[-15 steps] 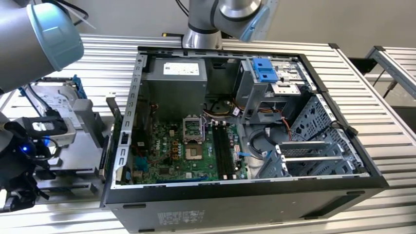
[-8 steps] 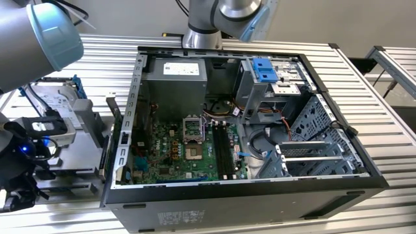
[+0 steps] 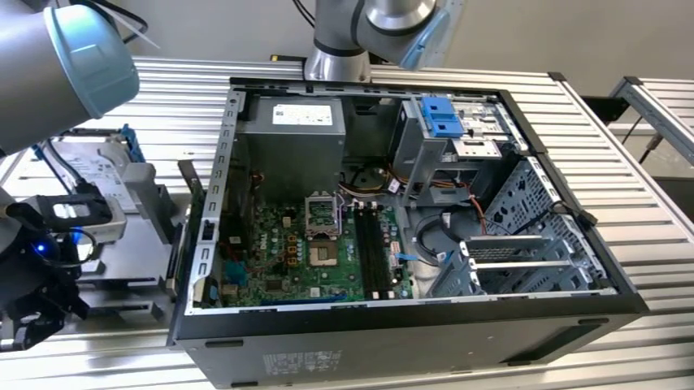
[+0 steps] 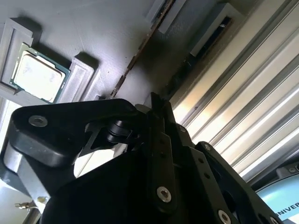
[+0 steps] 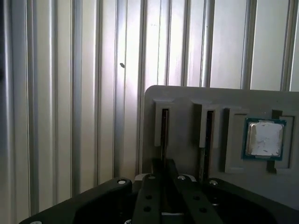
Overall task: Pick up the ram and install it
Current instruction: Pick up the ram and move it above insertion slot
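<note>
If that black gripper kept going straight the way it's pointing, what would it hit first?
Most likely the ram, standing on edge in a slot of the grey holder: in the first wrist view the gripper lines up with that slot. Depth is unclear, so I cannot say how near it is.

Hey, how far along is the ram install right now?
Nothing looks done yet: the ram stands in its slot in the gray holder. In hand: the tool is lined up right at that stick. Left: lifting it and seating it in the motherboard's black slots, which look empty.
</note>
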Motion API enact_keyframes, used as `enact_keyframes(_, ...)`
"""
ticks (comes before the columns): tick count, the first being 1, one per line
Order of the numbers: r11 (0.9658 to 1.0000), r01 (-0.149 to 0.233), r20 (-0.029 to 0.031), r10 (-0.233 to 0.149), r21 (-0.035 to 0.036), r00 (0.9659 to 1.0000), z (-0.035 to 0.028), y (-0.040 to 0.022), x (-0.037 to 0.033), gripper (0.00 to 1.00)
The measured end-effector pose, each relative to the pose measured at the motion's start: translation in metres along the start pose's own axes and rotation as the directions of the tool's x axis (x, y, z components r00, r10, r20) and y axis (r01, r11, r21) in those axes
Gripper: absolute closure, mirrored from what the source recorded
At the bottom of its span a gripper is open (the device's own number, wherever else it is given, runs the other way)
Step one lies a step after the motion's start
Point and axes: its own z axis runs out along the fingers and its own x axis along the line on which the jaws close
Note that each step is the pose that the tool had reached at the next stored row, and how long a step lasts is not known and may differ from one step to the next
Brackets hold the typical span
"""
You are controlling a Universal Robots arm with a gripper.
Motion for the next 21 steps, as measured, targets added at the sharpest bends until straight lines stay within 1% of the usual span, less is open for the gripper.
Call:
enact_keyframes(17, 1.0000, 0.000, 0.0000, 0.000, 0.0001, 1.0000, -0.0002, 0.0005, 0.0000, 1.00)
enact_keyframes(21, 1.0000, 0.000, -0.0001, 0.000, 0.0000, 1.0000, -0.0077, 0.0006, -0.0002, 1.00)
